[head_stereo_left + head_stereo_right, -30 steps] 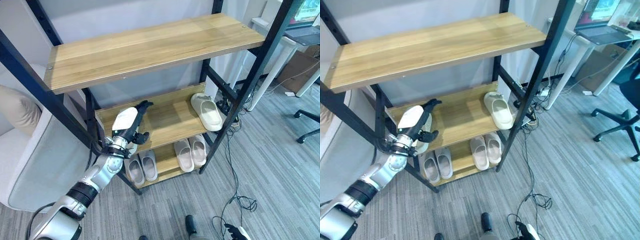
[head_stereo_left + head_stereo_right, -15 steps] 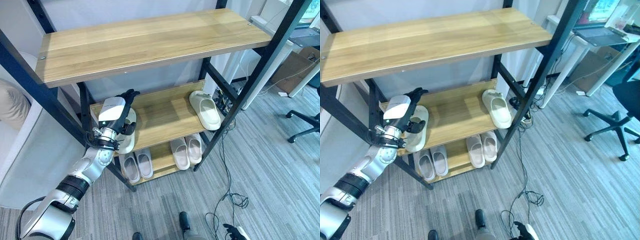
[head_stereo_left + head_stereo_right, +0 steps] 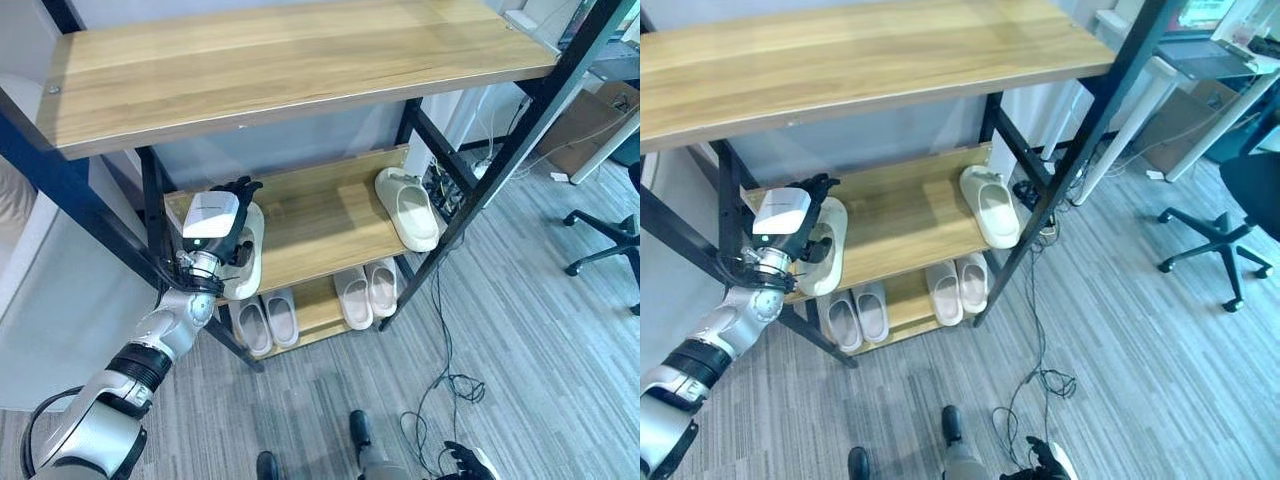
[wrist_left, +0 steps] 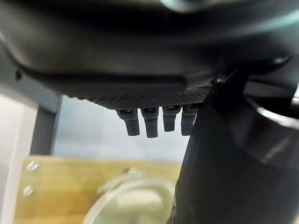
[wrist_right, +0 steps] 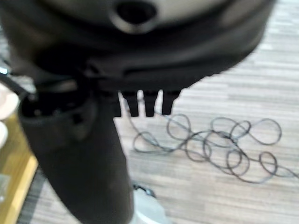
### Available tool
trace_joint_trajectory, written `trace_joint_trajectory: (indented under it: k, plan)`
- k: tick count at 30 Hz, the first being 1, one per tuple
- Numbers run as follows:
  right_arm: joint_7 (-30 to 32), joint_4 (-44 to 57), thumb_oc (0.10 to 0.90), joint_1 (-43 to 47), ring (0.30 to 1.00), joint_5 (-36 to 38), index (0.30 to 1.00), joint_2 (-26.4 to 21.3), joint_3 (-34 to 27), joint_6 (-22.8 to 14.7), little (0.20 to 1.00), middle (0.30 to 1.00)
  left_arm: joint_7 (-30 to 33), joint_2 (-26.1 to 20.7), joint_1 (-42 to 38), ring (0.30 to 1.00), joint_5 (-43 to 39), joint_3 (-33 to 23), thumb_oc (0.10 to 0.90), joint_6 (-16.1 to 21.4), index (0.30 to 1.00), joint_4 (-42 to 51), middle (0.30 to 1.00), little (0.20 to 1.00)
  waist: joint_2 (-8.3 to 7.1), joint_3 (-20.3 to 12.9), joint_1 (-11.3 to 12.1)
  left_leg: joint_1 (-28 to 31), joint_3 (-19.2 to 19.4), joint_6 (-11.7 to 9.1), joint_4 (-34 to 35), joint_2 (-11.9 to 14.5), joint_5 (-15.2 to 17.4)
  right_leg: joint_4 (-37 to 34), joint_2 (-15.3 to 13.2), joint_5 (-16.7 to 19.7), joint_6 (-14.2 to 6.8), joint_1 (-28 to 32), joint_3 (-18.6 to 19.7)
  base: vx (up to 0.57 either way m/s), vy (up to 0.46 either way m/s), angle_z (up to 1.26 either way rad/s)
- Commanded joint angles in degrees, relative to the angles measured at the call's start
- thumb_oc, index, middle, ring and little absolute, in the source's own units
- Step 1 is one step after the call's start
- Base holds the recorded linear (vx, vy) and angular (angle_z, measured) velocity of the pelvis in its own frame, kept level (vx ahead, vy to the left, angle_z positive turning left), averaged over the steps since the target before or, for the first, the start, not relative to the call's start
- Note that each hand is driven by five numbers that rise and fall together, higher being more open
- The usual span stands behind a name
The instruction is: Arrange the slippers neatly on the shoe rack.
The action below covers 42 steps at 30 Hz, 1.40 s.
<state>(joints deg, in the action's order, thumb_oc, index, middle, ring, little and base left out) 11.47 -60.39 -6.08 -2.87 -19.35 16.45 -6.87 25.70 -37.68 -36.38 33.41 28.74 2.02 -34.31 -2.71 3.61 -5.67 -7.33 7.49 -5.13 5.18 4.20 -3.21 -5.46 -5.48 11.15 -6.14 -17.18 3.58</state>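
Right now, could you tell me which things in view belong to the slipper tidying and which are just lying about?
Part of the job:
- shoe rack
- cream slipper under the left hand, left end of the middle shelf
- second cream slipper, right end of that shelf
- two slipper pairs on the bottom shelf

Just lying about:
- office chair
- white desk

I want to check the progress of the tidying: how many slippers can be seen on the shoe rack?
6: four on the bottom shelf, as a left pair and a right pair; one at the middle shelf's right end; one under the left hand.
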Motion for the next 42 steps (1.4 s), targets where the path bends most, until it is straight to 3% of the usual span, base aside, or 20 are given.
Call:
trace_joint_trajectory:
  k: [1,6,8,13,24,34,36,39,40,41,42]
  plan:
    - [1.41,0.73,0.8,1.37,0.9,2.71,0.9,-2.37,-0.69,-1.25,0.9,0.9,4.79,-4.43,-11.84,0.9,-0.13,-3.99,0.8,0.11,0.9,-1.64,0.9,0.9,1.84,2.21,0.48,-1.37,-3.85,0.32,-0.18,0.59,4.35,0.46,-3.02,-8.71,-5.1,3.62,-3.32,0.01,0.006,-0.04]
    - [1.56,0.64,0.8,1.61,0.9,2.75,0.9,-2.75,-0.44,-1.38,0.9,0.9,5.59,-4.14,-12.79,0.9,-2.22,-3.26,0.8,-0.01,0.9,-7.76,0.9,0.9,1.8,2.01,0.07,-1.55,-3.39,0.34,-0.18,0.53,4.35,0.46,-3.16,-8.47,-5.17,3.09,-3.08,0.01,0.003,-0.01]
    - [1.74,0.71,0.8,1.48,0.9,2.73,0.9,-2.95,-0.57,-1.52,0.9,0.9,5.48,-4.18,-13.47,0.3,-3.12,-2.81,0.4,-0.11,0.3,-9.6,0.3,0.3,1.92,1.87,-0.01,-1.41,-3.33,0.38,-0.18,0.47,4.41,0.46,-3.27,-8.39,-5.19,3.09,-3.13,0.0,0.0,0.0]
    - [1.79,1.0,0.8,1.81,0.9,2.45,0.9,-2.48,0.46,-1.64,0.9,0.9,6.1,-2.52,-13.49,0.3,-2.86,-2.2,0.4,-0.49,0.3,-9.99,0.3,0.3,2.03,1.52,0.18,-1.26,-3.47,0.49,-0.18,0.34,4.47,0.46,-3.21,-8.59,-5.05,3.27,-3.08,0.02,-0.004,-0.05]
    - [2.22,0.08,0.8,1.97,0.9,2.32,0.9,-2.05,0.7,-1.42,0.9,0.9,6.62,0.27,-10.74,0.3,-3.67,-1.41,0.4,2.74,0.3,-3.33,0.3,0.3,2.46,0.99,0.38,0.84,-2.75,0.08,-0.18,1.13,5.02,0.46,-2.43,-9.63,-4.67,4.83,-2.33,0.02,-0.028,-0.02]
    - [2.28,-0.74,0.8,2.8,0.9,2.72,0.9,-1.7,1.06,-1.17,0.9,0.9,8.06,2.65,-5.64,0.3,-1.92,-2.79,0.4,4.36,0.3,5.91,0.3,0.3,4.2,0.16,0.19,7.87,-1.55,-1.79,-0.18,4.74,5.01,1.41,0.81,-13.22,-2.21,10.86,-0.78,0.07,-0.119,-0.08]
    - [2.16,-0.46,0.8,2.3,0.9,2.71,0.9,-1.52,1.6,-1.24,0.9,0.9,7.31,2.56,-3.93,0.3,-2.36,-2.99,0.4,5.25,0.3,7.82,0.3,0.3,4.72,0.02,-0.1,10.15,-0.7,-2.74,-0.76,7.13,4.55,4.06,3.03,-15.41,-0.69,11.93,0.69,0.09,-0.251,-0.06]
    - [1.86,-0.74,0.8,2.04,0.9,3.43,0.9,-1.28,1.67,-1.12,0.9,0.9,6.22,2.0,-2.43,0.3,-2.53,-3.02,0.4,5.66,0.3,8.4,0.3,0.3,4.55,0.2,0.07,10.3,-0.44,-3.64,-5.97,9.52,4.13,5.69,5.15,-16.79,0.68,13.48,1.97,0.09,-0.234,-0.31]
    - [1.89,-0.56,0.8,0.85,0.9,3.94,0.9,-1.4,1.37,-1.27,0.9,0.9,5.18,1.78,-1.41,0.3,-3.15,-3.4,0.4,5.74,0.3,9.35,0.3,0.3,3.86,0.98,0.48,8.57,-1.41,-3.86,-14.68,11.88,1.99,5.92,6.91,-17.38,2.27,16.23,2.56,0.12,-0.339,-0.42]
    - [1.89,-0.55,0.8,0.85,0.9,3.94,0.9,-1.41,1.38,-1.26,0.9,0.9,5.16,1.77,-1.4,0.3,-3.16,-3.42,0.4,5.73,0.3,9.38,0.3,0.3,3.91,1.01,0.42,8.46,-1.51,-3.88,-14.9,11.95,2.11,5.9,6.96,-17.36,2.28,16.27,2.49,0.11,-0.508,-0.59]
    - [2.02,-0.83,0.8,-0.11,0.9,4.68,0.9,-1.2,0.97,-1.23,0.9,0.9,4.73,1.96,-0.97,0.3,-4.16,-3.78,0.4,6.11,0.3,10.13,0.3,0.3,2.77,2.3,1.23,3.98,-2.26,-2.74,-25.37,13.58,-1.91,5.94,7.66,-17.38,3.88,18.42,2.72,0.03,-0.255,-0.43]
